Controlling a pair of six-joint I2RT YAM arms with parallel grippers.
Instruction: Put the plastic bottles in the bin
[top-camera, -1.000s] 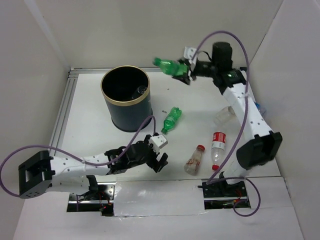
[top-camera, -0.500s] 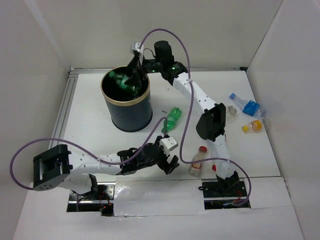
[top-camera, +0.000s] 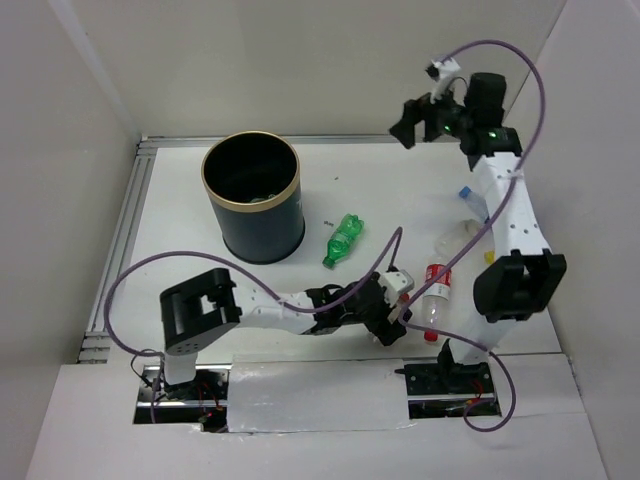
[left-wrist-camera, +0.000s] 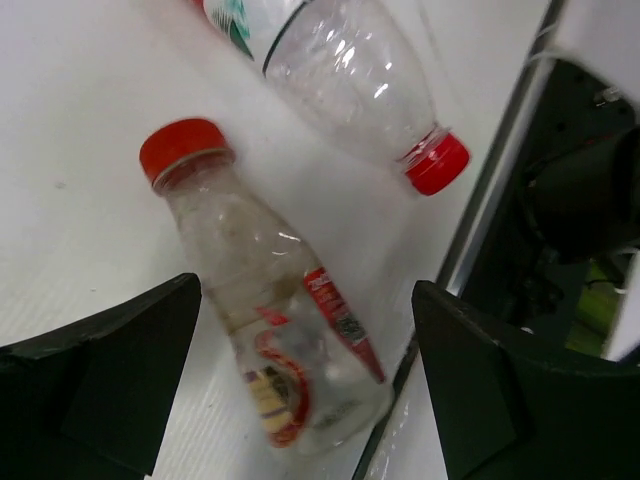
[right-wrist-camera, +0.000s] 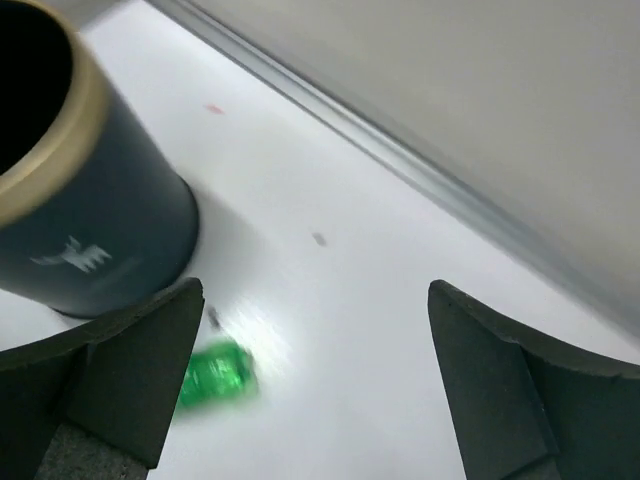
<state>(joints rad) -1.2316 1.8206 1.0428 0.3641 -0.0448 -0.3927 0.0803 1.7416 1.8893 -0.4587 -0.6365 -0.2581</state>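
My table (top-camera: 200, 270) is white, boxed in by plain pale walls, with a metal rail (top-camera: 125, 235) along its left edge. My left arm lies low, stretched across the near side. The left gripper (top-camera: 392, 318) is spread wide around the brownish red-capped bottle (left-wrist-camera: 270, 330), which lies on its side between my fingers (left-wrist-camera: 110, 370), and I see neither one pressing it. Just past that bottle's cap lies the clear red-labelled bottle (top-camera: 436, 285), its own cap toward the near edge. My right arm is reared high over the far right corner. The right gripper (top-camera: 410, 125) has its fingers parted, carries nothing and faces left. The bin (top-camera: 262, 235) stands well off to that gripper's left, and the green bottle (top-camera: 344, 238) lies on the table between the bin and my left gripper. From above, my left gripper covers the brownish bottle. A clear bottle (top-camera: 452, 238) and a blue-capped bottle (top-camera: 468, 192) sit partly behind my right arm. Something pale lies in the bin's dark inside, too dim to name. In my right wrist view the green bottle is only a blur beside one finger
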